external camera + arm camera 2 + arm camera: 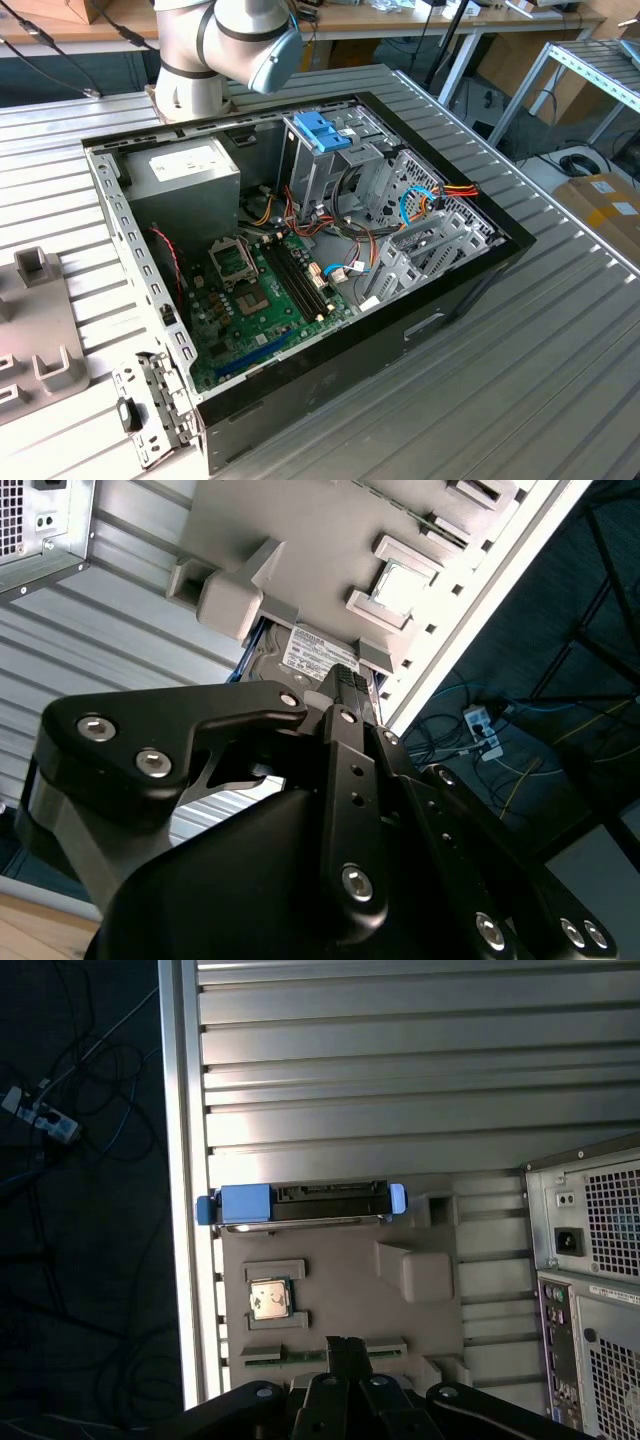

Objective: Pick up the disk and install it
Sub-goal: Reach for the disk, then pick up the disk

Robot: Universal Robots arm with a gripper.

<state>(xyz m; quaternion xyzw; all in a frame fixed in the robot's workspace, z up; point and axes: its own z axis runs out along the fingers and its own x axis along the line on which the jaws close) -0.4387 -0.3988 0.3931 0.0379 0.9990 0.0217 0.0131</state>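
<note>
The disk (300,1205) stands on edge in a slot of a grey fixture plate (340,1260), near the table's edge. In the first wrist view I see its blue carrier frame and dark connector side. The second wrist view shows its white label (310,652) below the plate (300,530). My gripper (347,1345) hangs above the plate, apart from the disk, its black fingers together with nothing between them. In the second wrist view the gripper (345,675) points toward the disk.
An open computer case (400,340) lies on the ribbed metal table, with a drive cage under a blue handle (322,130) and a grey power supply (185,175). The case's rear (590,1290) stands beside the plate. A small chip (268,1300) sits on the plate. Beyond the table edge (180,1210) lie floor cables.
</note>
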